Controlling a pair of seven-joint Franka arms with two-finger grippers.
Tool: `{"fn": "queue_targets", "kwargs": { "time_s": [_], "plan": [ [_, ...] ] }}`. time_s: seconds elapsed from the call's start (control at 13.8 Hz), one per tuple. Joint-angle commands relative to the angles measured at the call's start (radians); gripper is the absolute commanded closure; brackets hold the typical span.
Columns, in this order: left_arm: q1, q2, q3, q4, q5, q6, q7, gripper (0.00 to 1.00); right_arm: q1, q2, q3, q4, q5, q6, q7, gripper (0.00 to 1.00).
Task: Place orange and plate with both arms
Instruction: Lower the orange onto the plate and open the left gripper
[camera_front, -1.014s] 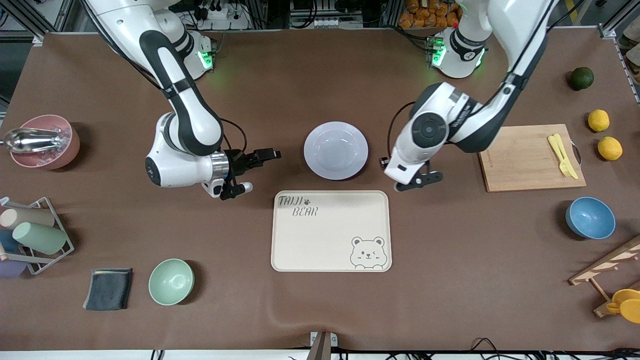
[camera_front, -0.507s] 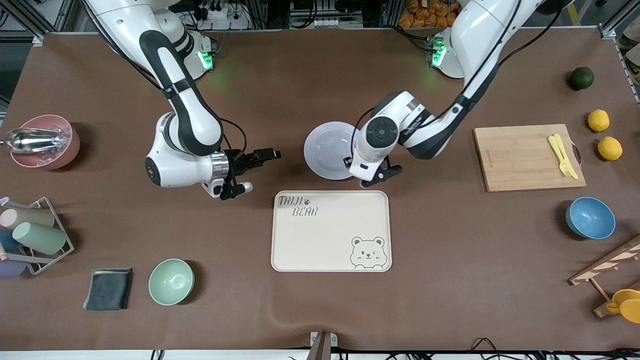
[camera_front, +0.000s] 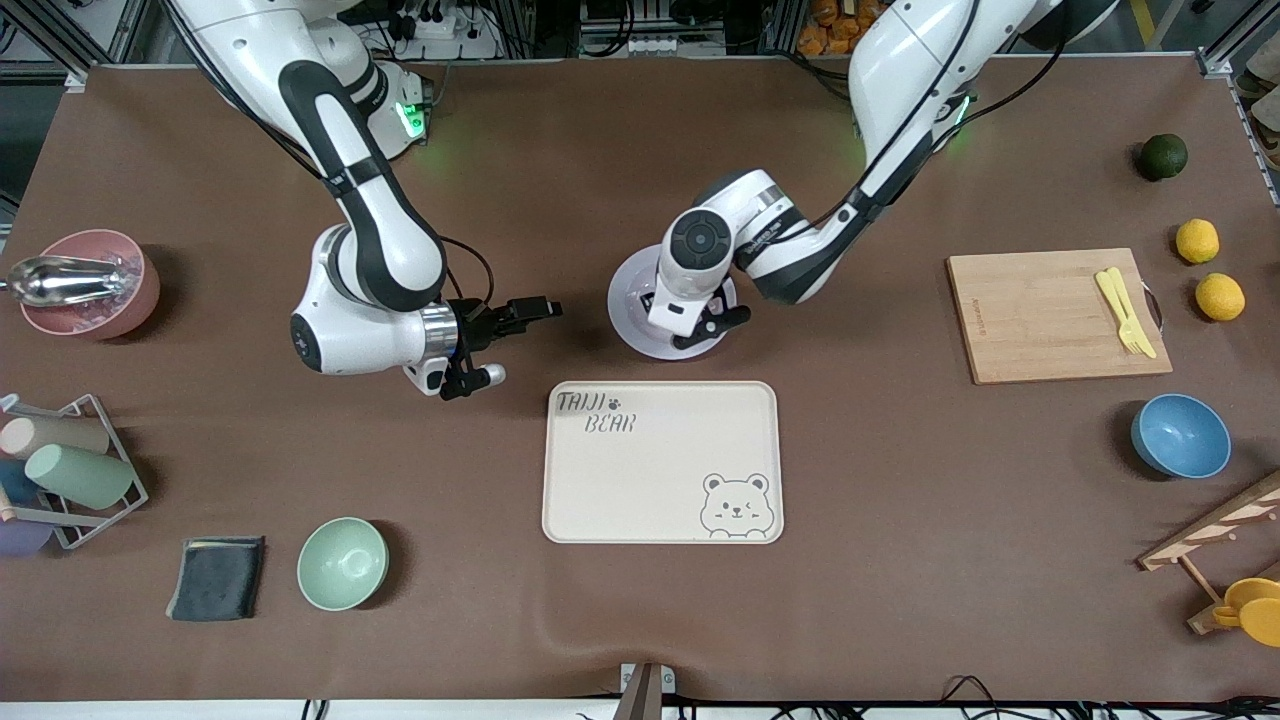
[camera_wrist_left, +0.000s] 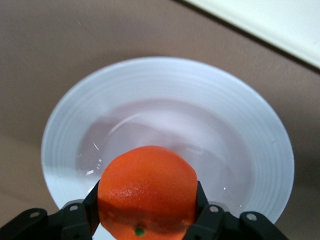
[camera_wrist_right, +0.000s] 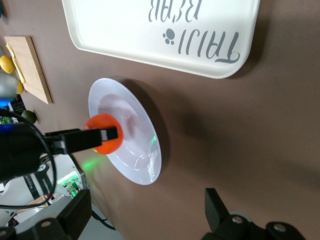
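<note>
My left gripper (camera_front: 712, 328) is shut on the orange (camera_wrist_left: 147, 192) and holds it just above the middle of the plate (camera_wrist_left: 250, 125). The front view shows the pale plate (camera_front: 625, 300) mostly covered by the left wrist, with the orange hidden there. The right wrist view shows the orange (camera_wrist_right: 102, 132) between the left gripper's black fingers (camera_wrist_right: 75, 141), over the plate (camera_wrist_right: 142, 150). My right gripper (camera_front: 508, 342) is open and empty, well above bare table beside the plate toward the right arm's end; its own view shows it (camera_wrist_right: 147, 220) with jaws wide apart.
A cream bear-printed tray (camera_front: 660, 470) lies just nearer the front camera than the plate. A wooden board (camera_front: 1040, 315) with yellow cutlery, two lemons (camera_front: 1197, 241), a dark green fruit (camera_front: 1163, 156) and a blue bowl (camera_front: 1180, 435) sit toward the left arm's end. A green bowl (camera_front: 342, 563) and a pink bowl (camera_front: 90, 283) sit toward the right arm's end.
The left arm has swung from beside the plate to over it, carrying its gripper toward the right arm's end. The right arm has not moved.
</note>
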Motion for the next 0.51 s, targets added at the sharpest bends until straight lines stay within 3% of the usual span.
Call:
{"fn": "queue_targets", "kwargs": {
  "time_s": [0.0, 0.07, 0.14, 0.43],
  "plan": [
    [-0.026, 0.052, 0.027, 0.035, 0.005, 0.024, -0.031, 0.62, -0.015, -0.030, 0.010, -0.027, 0.015, -0.004, -0.016, 0.00],
    [-0.026, 0.058, 0.027, 0.036, 0.005, 0.027, -0.031, 0.36, -0.015, -0.030, 0.010, -0.027, 0.015, -0.004, -0.016, 0.00],
    [-0.026, 0.056, 0.028, 0.043, 0.005, 0.029, -0.034, 0.03, -0.015, -0.030, 0.010, -0.027, 0.015, -0.004, -0.016, 0.00],
    [0.014, -0.041, 0.027, 0.052, 0.005, 0.003, -0.136, 0.00, -0.014, -0.030, 0.010, -0.028, 0.015, -0.004, -0.015, 0.00]
  ]
}}
